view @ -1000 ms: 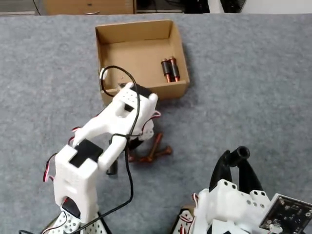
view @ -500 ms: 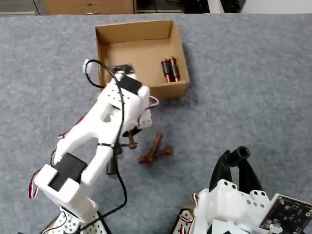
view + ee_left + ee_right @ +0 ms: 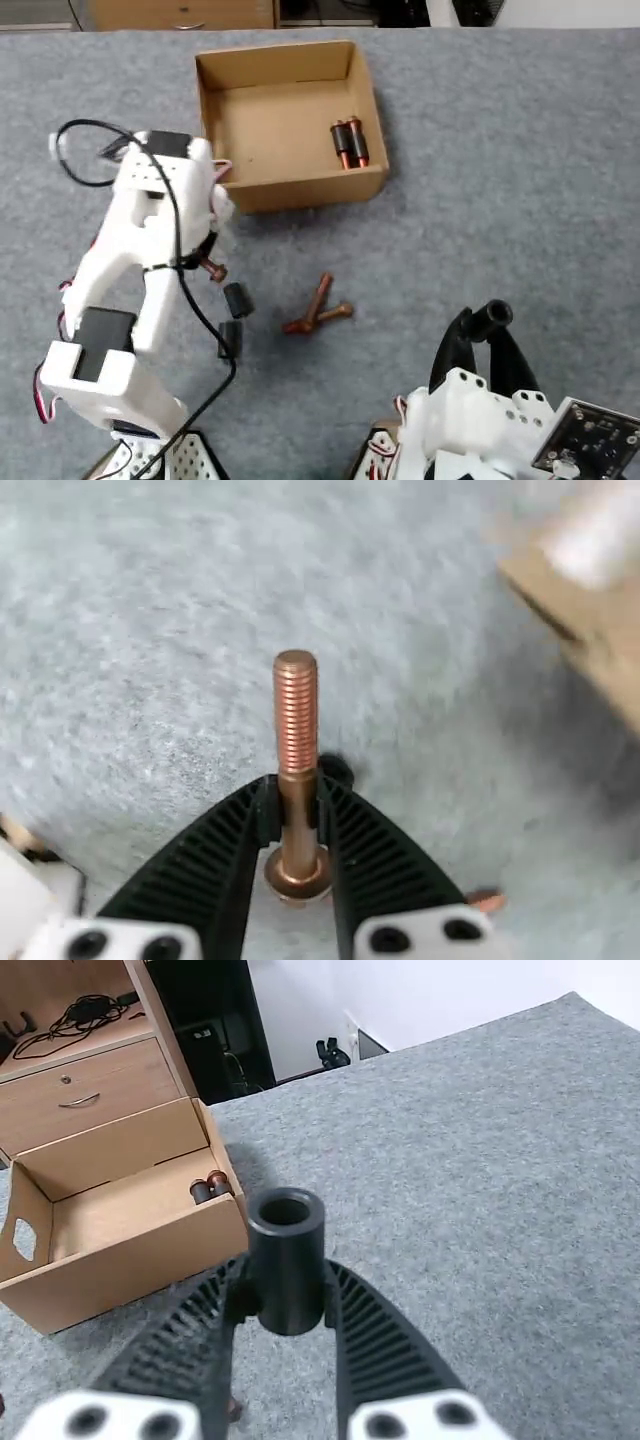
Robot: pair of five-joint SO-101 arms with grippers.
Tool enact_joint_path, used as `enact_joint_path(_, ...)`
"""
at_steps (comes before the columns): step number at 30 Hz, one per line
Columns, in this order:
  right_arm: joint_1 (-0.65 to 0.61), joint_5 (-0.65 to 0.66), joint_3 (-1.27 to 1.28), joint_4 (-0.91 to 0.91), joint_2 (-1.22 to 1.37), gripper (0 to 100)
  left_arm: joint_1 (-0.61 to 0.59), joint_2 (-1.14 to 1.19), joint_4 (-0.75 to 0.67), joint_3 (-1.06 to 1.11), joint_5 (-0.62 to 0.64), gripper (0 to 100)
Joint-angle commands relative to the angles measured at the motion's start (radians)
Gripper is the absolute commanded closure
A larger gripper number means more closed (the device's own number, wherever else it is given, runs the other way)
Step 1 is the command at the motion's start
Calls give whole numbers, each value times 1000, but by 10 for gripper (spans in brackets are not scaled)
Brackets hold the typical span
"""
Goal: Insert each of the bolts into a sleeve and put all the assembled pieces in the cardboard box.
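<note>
Bolt-to-sleeve mating, not yet begun. The left gripper (image 3: pixel 297 785), on the table's left side just off the cardboard box's (image 3: pixel 300 192) front corner, pinches a bolt (image 3: pixel 296 715) near its head. The right gripper (image 3: pixel 285 1295), at the table's near edge, clamps a sleeve (image 3: pixel 286 1250) bore-up. The next move likely calls for setting the bolt down close by.

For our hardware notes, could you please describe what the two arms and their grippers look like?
The left arm and right arm are blocky white plastic; a black cable runs along the left one. The left gripper and right gripper have black, ribbed, tapering fingers.
</note>
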Motion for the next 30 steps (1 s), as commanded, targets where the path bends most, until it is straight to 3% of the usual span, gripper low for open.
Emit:
enact_joint_path(1, -12, -11, 1, -26, -4, 997, -84, -42, 2, -12, 98, 981)
enact_joint_path(6, -12, -11, 1, -23, -4, 997, -215, -42, -87, 41, 232, 981)
enact_joint_path(11, -12, -11, 1, -23, -4, 997, -247, -8, -238, 161, 270, 981)
enact_joint_path(16, -12, -11, -1, -23, -4, 997, -261, 87, -328, 195, 252, 981)
enact_joint_path(24, -12, -11, 1, -25, -4, 997, -253, 283, -325, 133, 210, 978)
enact_joint_path(30, -12, -11, 1, -25, -4, 997, -255, 332, -321, 115, 175, 791)
